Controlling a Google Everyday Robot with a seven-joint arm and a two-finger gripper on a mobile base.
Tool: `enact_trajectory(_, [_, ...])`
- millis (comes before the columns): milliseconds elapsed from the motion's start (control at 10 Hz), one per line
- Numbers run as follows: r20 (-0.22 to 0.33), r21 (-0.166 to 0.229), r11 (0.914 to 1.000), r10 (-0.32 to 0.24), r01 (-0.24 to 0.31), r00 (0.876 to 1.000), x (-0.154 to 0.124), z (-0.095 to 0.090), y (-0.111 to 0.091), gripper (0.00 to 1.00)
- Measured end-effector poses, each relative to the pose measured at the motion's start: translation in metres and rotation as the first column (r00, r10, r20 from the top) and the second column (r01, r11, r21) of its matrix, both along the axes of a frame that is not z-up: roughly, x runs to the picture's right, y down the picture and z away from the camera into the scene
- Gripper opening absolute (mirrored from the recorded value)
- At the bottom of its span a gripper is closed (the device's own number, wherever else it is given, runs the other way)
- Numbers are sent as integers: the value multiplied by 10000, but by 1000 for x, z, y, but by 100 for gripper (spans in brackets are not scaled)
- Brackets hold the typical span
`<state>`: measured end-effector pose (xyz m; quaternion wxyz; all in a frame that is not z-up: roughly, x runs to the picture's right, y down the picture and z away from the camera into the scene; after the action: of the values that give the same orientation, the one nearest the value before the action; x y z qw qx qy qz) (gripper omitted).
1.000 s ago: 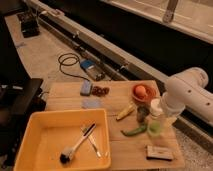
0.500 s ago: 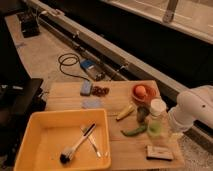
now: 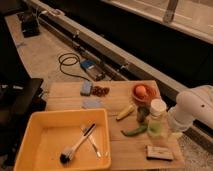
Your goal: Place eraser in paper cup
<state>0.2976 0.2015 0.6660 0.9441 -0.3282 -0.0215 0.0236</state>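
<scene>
The eraser (image 3: 160,152) lies flat near the front right corner of the wooden table (image 3: 115,95), pale face up with dark sides. The paper cup (image 3: 158,107) stands upright just behind it, its pale rim above the pale green translucent cup (image 3: 154,129). My white arm (image 3: 194,112) comes in from the right edge, and its lower end sits right of the cups and above the eraser. The gripper (image 3: 175,132) is at that lower end, mostly hidden by the arm's body. It touches neither the eraser nor the paper cup.
An orange bowl with fruit (image 3: 143,92) and a small dark grey cylinder (image 3: 142,114) stand behind the cups. A green pepper (image 3: 133,131), a banana (image 3: 125,112), a blue-grey pad (image 3: 86,88), a pale cloth square (image 3: 92,103) and a yellow bin with utensils (image 3: 37,130) share the table.
My arm has drawn back to the right, away from the cups and bowl. The eraser and the paper cup have not moved.
</scene>
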Motion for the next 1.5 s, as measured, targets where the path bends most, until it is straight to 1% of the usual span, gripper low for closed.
enact_trajectory(100, [-143,-260,9996,120,-123,9998,6,0,11,65])
enact_trajectory(200, [-242,-411,9989,228,-238,9994,13,0,22,65])
enact_trajectory(400, [-448,-655,9972,344,-373,9984,20,-1,40,65])
enact_trajectory(500, [-486,-733,9965,372,-407,9981,21,0,44,65])
enact_trajectory(700, [-529,-1010,9932,523,-574,9972,23,6,59,65])
enact_trajectory(800, [-546,-1198,9908,569,-631,9969,22,13,67,65])
enact_trajectory(1000, [-526,-1668,9834,631,-711,9966,18,30,84,65])
enact_trajectory(1100, [-486,-1926,9781,711,-792,9963,16,37,93,65])
enact_trajectory(1300, [-404,-2270,9697,837,-907,9957,12,44,104,65])
enact_trajectory(1500, [-280,-2503,9632,942,-983,9952,8,48,112,65])
